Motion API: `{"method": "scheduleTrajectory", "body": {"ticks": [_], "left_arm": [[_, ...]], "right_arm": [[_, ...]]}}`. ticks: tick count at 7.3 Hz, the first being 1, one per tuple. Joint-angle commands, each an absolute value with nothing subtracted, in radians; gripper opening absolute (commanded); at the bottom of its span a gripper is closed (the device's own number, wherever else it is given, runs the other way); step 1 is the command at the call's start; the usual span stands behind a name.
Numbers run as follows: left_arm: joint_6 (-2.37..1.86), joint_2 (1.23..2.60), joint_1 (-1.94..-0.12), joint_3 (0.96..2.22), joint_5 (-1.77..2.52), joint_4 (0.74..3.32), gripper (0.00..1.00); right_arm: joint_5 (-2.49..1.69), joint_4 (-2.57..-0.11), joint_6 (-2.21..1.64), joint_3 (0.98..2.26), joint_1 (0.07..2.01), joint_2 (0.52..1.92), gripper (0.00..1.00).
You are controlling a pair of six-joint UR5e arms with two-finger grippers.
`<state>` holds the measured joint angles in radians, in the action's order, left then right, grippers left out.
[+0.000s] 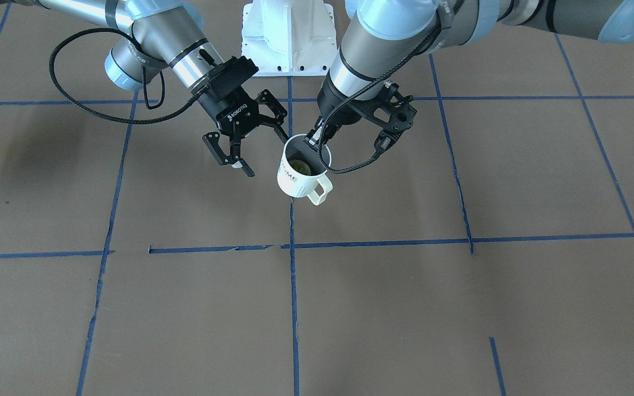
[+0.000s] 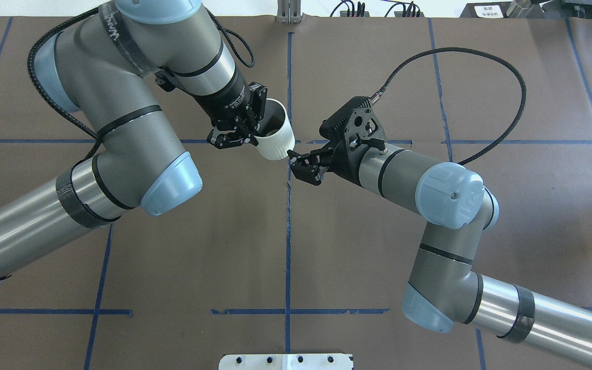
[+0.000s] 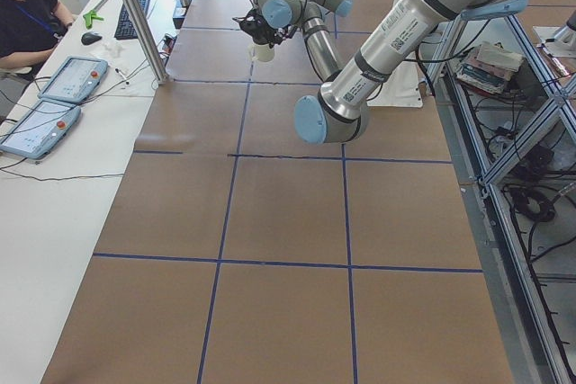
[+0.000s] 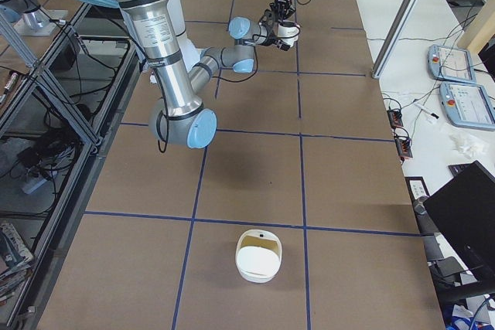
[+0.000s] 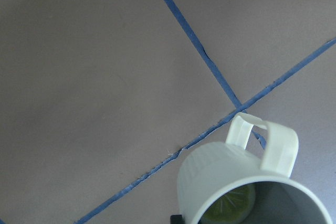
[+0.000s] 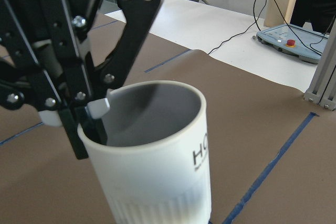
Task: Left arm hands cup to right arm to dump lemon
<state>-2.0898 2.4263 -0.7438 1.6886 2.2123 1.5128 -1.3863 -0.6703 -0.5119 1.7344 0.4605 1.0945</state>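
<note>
My left gripper [image 1: 317,146] pinches the rim of the cup [image 1: 296,180], held aloft over the table [image 1: 185,308] with the lemon [image 1: 299,166] inside, while my right gripper [image 1: 267,155] hangs spread just right of it: handover and dumping remain.

We see two silver-grey arms capped in pale blue. The right arm [image 1: 168,38] bears a looping black cable [image 2: 455,49], its black right gripper [image 1: 266,154] lettered ROBOTIQ; the left gripper [image 1: 317,144] is plain open-frame black.
</note>
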Motion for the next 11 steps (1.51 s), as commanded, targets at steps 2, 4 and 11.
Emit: {"method": "scheduleTrajectory", "body": {"ticks": [2, 4, 11], "left_arm": [[-2.117, 2.477, -0.742, 1.655, 2.214, 1.514, 0.01], [-2.117, 2.479, -0.736, 1.655, 2.214, 1.513, 0.01], [-2.126, 2.47, -0.729, 1.669, 2.273, 1.511, 0.01]], "right_arm": [[-1.351, -0.67, -0.469, 1.736, 0.437, 1.089, 1.0], [-1.336, -0.67, -0.471, 1.736, 0.436, 1.091, 1.0], [-1.318, -0.67, -0.469, 1.735, 0.436, 1.091, 1.0]]}}
